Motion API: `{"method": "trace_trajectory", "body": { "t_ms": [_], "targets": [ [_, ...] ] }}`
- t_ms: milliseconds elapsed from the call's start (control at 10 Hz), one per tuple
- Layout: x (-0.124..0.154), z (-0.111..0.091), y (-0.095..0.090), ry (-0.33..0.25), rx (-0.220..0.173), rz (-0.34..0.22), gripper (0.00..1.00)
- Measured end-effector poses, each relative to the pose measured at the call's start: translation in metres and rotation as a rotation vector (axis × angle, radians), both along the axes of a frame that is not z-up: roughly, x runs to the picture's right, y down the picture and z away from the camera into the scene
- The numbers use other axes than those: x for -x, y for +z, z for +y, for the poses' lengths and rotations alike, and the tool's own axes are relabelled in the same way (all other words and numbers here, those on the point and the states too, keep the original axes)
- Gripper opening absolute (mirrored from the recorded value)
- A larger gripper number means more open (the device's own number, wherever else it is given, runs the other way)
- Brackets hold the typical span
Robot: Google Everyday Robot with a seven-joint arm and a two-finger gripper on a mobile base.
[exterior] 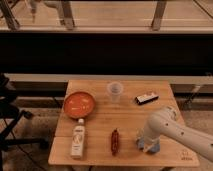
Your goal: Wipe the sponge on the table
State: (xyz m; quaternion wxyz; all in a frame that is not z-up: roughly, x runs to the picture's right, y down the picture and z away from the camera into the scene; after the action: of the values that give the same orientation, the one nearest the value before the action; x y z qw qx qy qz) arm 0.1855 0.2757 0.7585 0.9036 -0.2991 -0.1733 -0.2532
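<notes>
End effector [148,140]: lowered at the front right of the tabletop [131,119], right over the sponge; how far open it is cannot be told.
Sponge [152,148]: light blue, at the end effector, near the front edge.
Left half: orange bowl [79,104], white bottle [78,141].
Back: clear cup [115,91], black-and-white block [147,98].

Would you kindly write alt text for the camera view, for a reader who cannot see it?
A white robot arm reaches in from the right, its gripper down at a light-blue sponge near the front right of a wooden table. Also on the table: an orange bowl, a clear cup, a black-and-white block, a white bottle and a small red item.
</notes>
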Motion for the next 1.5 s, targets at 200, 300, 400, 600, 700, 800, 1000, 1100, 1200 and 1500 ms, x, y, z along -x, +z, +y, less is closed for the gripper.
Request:
{"method": "trace_trajectory", "body": {
  "t_ms": [200, 300, 400, 600, 700, 800, 1000, 1100, 1200, 1500],
  "targets": [
    [0.014, -0.004, -0.002, -0.032, -0.003, -0.025, 0.00],
    [0.026, -0.010, -0.002, -0.057, -0.007, -0.050, 0.00],
    [0.034, -0.014, -0.001, -0.072, -0.009, -0.065, 0.00],
    [0.042, -0.025, 0.006, -0.086, -0.012, -0.097, 0.00],
    [0.046, -0.032, 0.013, -0.090, -0.013, -0.114, 0.00],
    [0.048, -0.039, 0.020, -0.089, -0.015, -0.129, 0.00],
    [0.045, -0.055, 0.037, -0.080, -0.019, -0.148, 0.00],
    [0.045, -0.065, 0.046, -0.078, -0.022, -0.158, 0.00],
    [0.041, -0.076, 0.054, -0.071, -0.026, -0.156, 0.00],
    [0.031, -0.102, 0.064, -0.045, -0.039, -0.145, 0.00]
  ]
}}
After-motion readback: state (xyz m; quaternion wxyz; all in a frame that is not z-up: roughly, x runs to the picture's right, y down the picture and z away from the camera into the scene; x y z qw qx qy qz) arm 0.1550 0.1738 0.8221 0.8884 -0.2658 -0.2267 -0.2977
